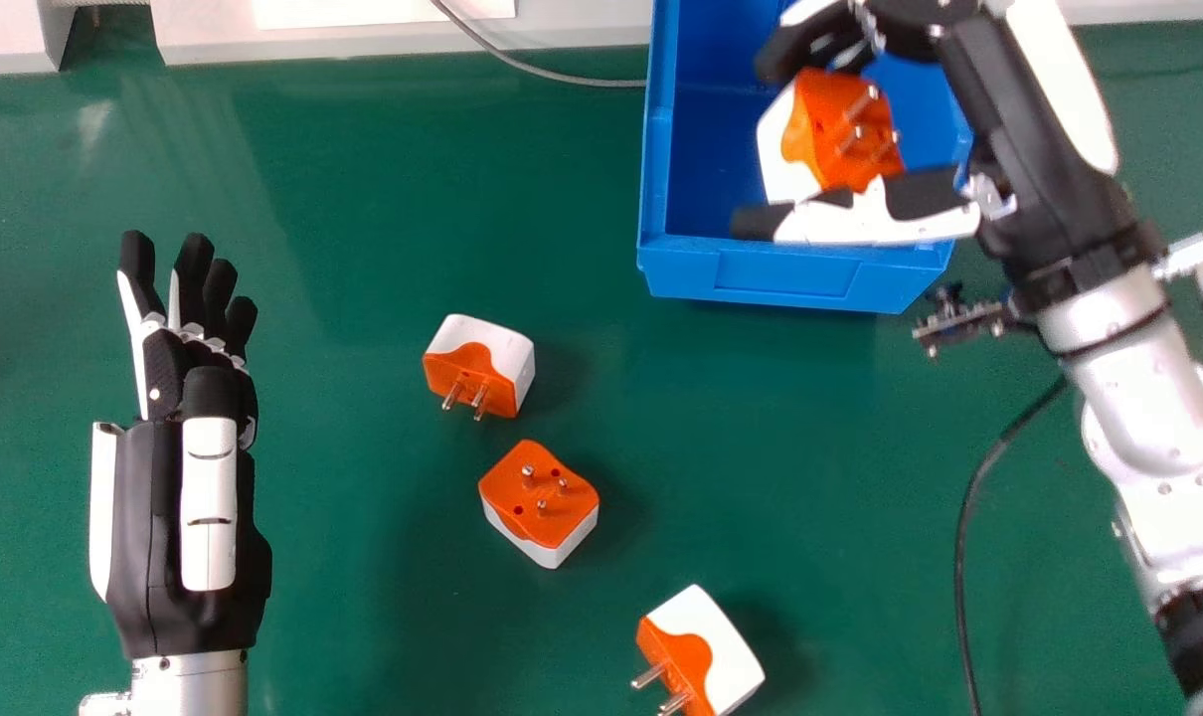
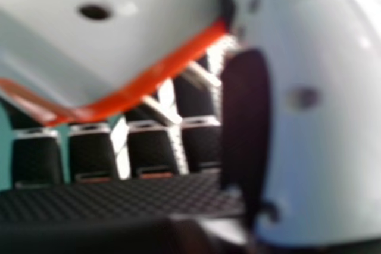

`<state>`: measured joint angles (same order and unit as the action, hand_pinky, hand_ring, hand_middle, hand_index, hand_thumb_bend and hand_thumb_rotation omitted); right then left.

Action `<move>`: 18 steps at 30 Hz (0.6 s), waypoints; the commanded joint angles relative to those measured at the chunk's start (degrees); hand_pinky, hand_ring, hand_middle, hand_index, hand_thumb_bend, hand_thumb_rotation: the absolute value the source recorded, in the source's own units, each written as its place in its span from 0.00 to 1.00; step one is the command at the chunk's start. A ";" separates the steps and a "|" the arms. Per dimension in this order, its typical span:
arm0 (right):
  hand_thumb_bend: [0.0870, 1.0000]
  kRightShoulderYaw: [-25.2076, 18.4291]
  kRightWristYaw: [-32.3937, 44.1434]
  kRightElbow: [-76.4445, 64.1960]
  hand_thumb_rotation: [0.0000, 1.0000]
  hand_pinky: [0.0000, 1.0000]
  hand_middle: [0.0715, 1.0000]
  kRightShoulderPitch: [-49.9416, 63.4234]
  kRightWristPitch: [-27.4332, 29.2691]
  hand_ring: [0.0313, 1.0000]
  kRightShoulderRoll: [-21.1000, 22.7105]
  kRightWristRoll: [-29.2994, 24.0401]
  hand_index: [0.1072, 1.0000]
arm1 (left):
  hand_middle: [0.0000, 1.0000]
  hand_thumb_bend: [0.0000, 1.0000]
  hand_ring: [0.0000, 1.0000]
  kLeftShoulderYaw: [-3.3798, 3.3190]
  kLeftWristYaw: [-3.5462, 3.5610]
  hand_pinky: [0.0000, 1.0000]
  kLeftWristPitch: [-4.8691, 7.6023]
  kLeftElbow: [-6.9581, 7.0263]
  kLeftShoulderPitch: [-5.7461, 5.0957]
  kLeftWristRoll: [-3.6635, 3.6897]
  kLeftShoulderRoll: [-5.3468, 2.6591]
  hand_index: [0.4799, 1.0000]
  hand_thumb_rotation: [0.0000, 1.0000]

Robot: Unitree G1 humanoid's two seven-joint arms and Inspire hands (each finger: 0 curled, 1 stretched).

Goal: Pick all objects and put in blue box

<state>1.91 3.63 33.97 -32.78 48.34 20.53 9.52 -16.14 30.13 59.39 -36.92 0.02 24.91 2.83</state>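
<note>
Where the tabletop (image 1: pixel 363 597) runs nearest, one adapter (image 1: pixel 716 646) lies at bottom centre-right. Second adapter (image 1: pixel 539 502) and third adapter (image 1: pixel 492 353) lie near centre; left hand (image 1: pixel 166 368), at left, fingers extended. Upper right: right hand (image 1: pixel 885 216), fingers and thumb pinching a fourth adapter (image 1: pixel 835 129) over the blue box (image 1: pixel 780 275).

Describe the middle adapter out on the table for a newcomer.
Start at the blue box, then the green table on its robot side. The orange-and-white plug adapter is second in a slanting row of three. Its pins point up; those of the far one and the near one point sideways.
</note>
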 commanded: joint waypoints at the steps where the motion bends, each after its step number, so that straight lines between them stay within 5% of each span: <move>1: 0.45 -0.97 -1.24 0.37 0.00 0.33 0.49 -4.53 0.20 0.41 -0.34 0.43 0.45 | 1.00 0.57 1.00 -0.05 0.77 1.00 0.93 0.22 0.59 0.63 0.21 1.00 0.86; 18: 0.45 2.34 -13.53 17.06 0.00 0.31 0.49 -20.66 -6.31 0.42 -1.12 13.88 0.46 | 1.00 0.58 1.00 -0.45 0.29 1.00 1.62 -0.80 1.70 -0.32 0.22 1.00 0.85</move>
<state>4.25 -7.80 50.56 -49.45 42.10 18.84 23.07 -16.30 30.44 59.45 -37.82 1.00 24.81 2.84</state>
